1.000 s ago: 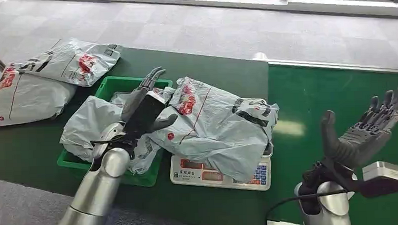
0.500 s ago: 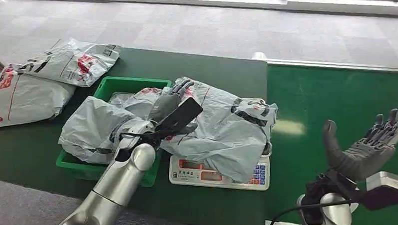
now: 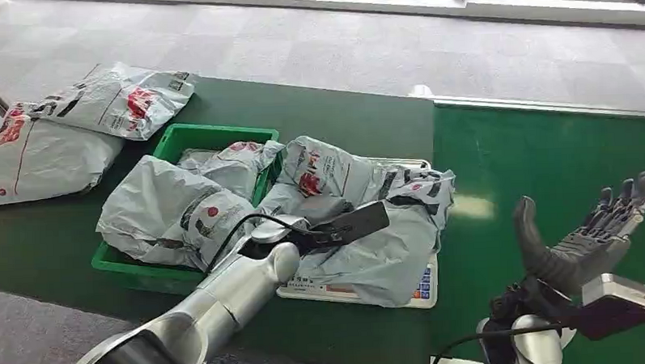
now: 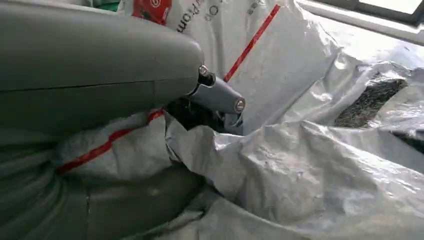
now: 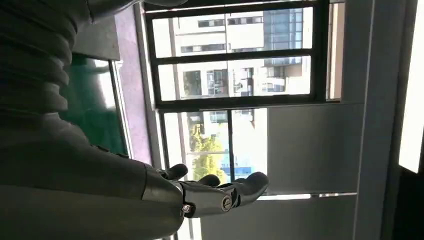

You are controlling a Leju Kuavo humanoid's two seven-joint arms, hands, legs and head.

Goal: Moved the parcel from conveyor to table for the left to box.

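A crumpled grey plastic parcel [image 3: 369, 229] with red print lies on a white weighing scale [image 3: 424, 285] on the dark green table [image 3: 349, 108]. My left arm reaches across into it, and my left hand [image 4: 165, 85] is buried in its folds. In the left wrist view the thumb [image 4: 220, 97] presses a fold of the parcel [image 4: 300, 165] against the dark fingers behind it. My right hand [image 3: 584, 238] is raised over the brighter green conveyor [image 3: 545, 150], palm up with fingers spread and holding nothing; it also appears against windows [image 5: 200, 192].
A green bin [image 3: 180, 138] left of the scale holds several grey parcels [image 3: 158, 208]. Two more parcels [image 3: 43, 151] lie at the table's far left. Grey floor runs beyond the table, and its near edge lies close below my arms.
My left arm swung right and down from above the bin, and the hand pushed into the parcel on the scale, bunching it up. The right hand shifted slightly.
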